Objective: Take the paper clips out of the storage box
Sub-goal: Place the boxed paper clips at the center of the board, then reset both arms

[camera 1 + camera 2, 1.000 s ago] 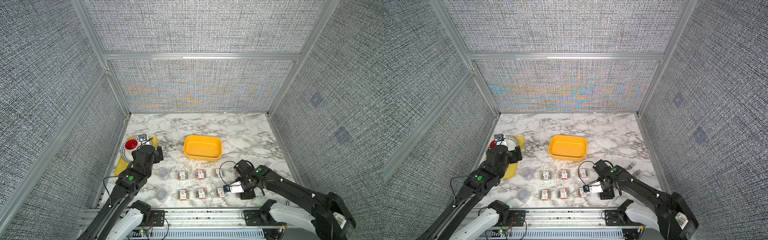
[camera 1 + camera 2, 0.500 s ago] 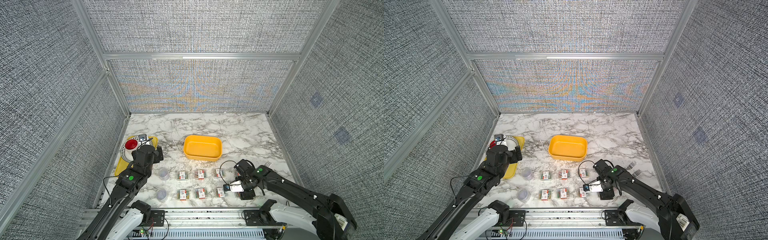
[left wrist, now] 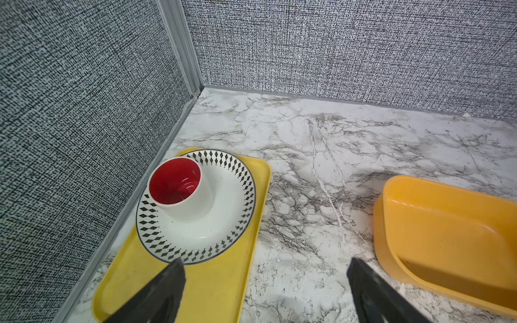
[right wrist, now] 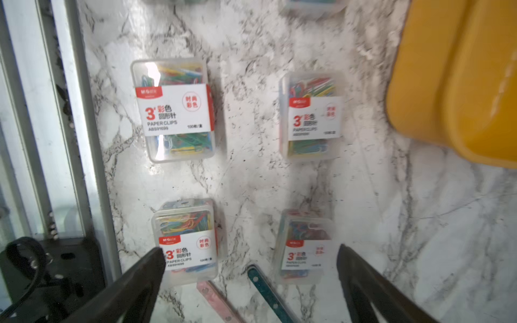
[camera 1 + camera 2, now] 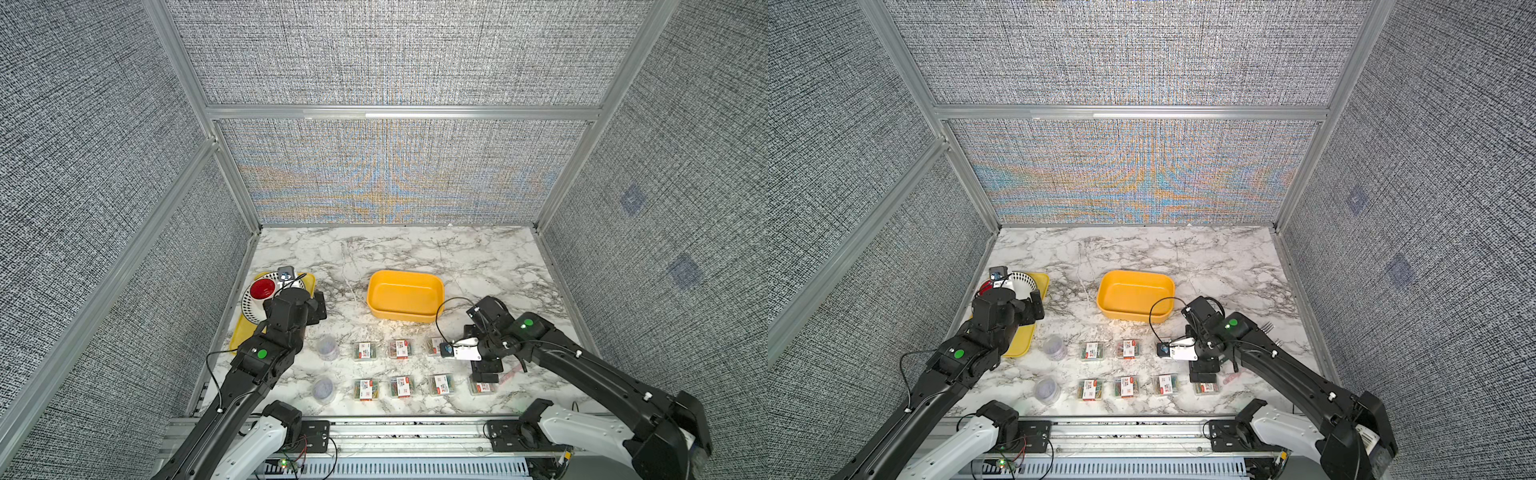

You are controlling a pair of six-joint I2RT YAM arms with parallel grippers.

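The yellow storage box [image 5: 405,296] [image 5: 1136,296] stands mid-table with nothing showing inside. Paper clips in clear labelled cases lie in two rows in front of it, such as one [image 5: 365,351] in the back row and one [image 5: 401,386] in the front row. Two round tubs [image 5: 327,347] [image 5: 323,389] sit at the rows' left end. My right gripper [image 5: 478,357] [image 4: 251,260] hangs open above the right end, over two cases [image 4: 184,243] [image 4: 305,246], gripping neither. My left gripper [image 5: 318,305] [image 3: 265,279] is open and empty beside the flat tray.
A flat yellow tray [image 5: 249,332] [image 3: 223,279] at the left wall carries a patterned plate [image 3: 223,218] and a red-lined cup [image 3: 179,184]. Pink [image 4: 221,302] and teal [image 4: 268,290] strips lie by the right gripper. The front rail [image 4: 70,139] runs close to the front row.
My right gripper's jaws have spread wide apart, and the arm has risen and moved across. The left arm has not moved.
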